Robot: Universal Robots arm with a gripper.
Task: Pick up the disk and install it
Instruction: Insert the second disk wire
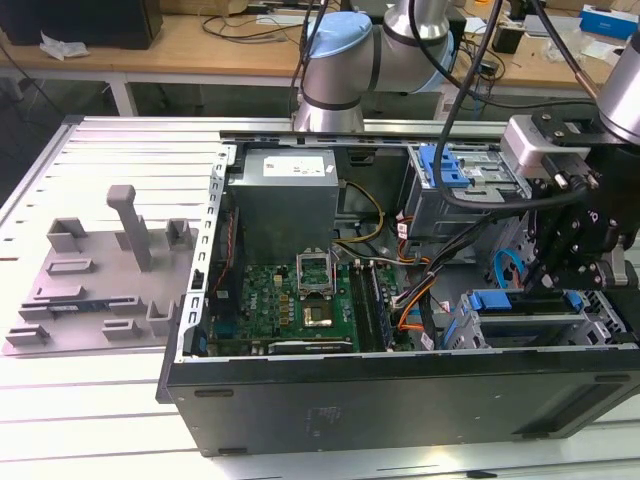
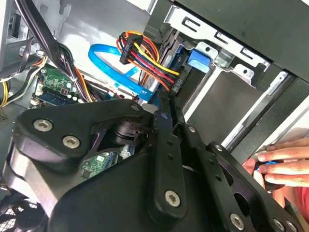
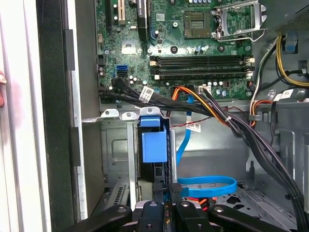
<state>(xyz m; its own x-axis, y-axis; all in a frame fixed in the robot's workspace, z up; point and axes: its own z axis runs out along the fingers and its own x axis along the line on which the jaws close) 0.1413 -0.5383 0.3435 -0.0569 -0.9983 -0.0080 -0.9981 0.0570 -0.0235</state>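
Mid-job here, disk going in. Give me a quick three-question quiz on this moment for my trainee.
1. True or false: the disk lies flat on the grey tray.
2. The gripper is nearest to: A the power supply; B the drive cage at the exterior view's right; C the CPU socket.
3. Fill in: in the second wrist view, a person's ____ shows beside the gripper's black body.

Key: 1 false, it stands in the drive cage; 2 B; 3 hand.
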